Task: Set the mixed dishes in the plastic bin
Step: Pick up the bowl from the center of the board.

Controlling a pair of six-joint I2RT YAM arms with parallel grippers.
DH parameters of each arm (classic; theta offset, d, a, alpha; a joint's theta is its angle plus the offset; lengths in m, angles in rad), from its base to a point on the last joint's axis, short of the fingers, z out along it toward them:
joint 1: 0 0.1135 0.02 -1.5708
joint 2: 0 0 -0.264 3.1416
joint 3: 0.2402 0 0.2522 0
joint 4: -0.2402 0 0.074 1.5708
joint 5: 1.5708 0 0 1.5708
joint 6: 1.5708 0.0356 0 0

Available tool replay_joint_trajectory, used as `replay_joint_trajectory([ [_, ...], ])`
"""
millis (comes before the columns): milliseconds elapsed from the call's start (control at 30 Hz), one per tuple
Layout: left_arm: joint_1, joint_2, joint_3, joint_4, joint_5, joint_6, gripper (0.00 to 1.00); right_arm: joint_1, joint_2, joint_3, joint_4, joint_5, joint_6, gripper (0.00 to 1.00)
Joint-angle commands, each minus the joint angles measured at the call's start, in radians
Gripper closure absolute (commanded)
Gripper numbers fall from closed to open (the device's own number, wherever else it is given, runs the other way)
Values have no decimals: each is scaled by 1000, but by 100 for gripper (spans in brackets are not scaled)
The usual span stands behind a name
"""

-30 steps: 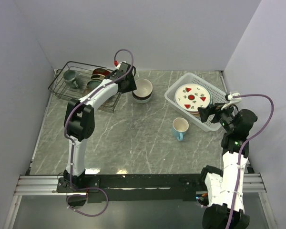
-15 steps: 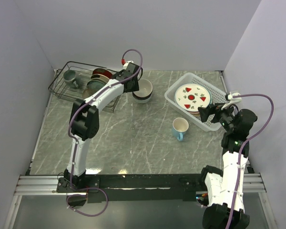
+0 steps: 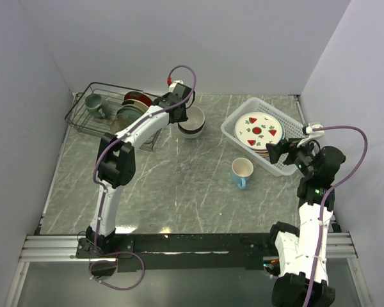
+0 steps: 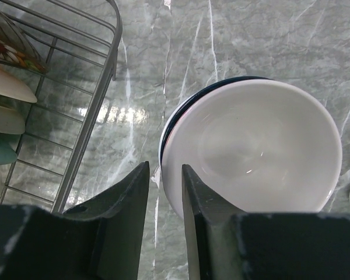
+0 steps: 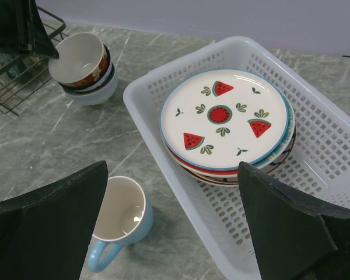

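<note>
grasp step: left claw (image 4: pixel 165 168) part-open astride rim of stacked cream-and-dark bowls (image 4: pixel 251 151), next likely clamp, lift, carry to white lattice plastic bin (image 5: pixel 332 146); right claw (image 5: pixel 172 169) wide open, empty.

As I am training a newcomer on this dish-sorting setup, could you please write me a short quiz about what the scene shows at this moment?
1. True or false: the watermelon plate lies on top of a stack inside the white bin.
2. Where does the light blue mug stand? A) in the bin B) on the table beside the bin C) on the watermelon plate
3. Fill in: the left gripper has its fingers either side of the rim of the stacked ___.
Key: 1 true; 2 B; 3 bowls.
</note>
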Motion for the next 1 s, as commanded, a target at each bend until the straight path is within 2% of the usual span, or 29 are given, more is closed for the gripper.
replay_joint_trajectory([
  [0,-7,20,44,0,-25,27,66,-3,1,-3,39,3,-11,0],
  [267,-5,36,56,-3,-15,38,69,-3,1,-3,39,5,-11,0],
  [467,-5,26,52,5,-18,41,79,-3,-1,-3,39,5,-11,0],
  [600,-7,-1,50,16,-15,45,93,-3,1,-3,40,6,-11,0],
  [700,-9,-33,37,29,-8,45,99,-3,1,-3,39,8,-13,0],
  [967,-4,-104,-14,83,27,47,99,-3,2,-4,39,8,-13,0],
])
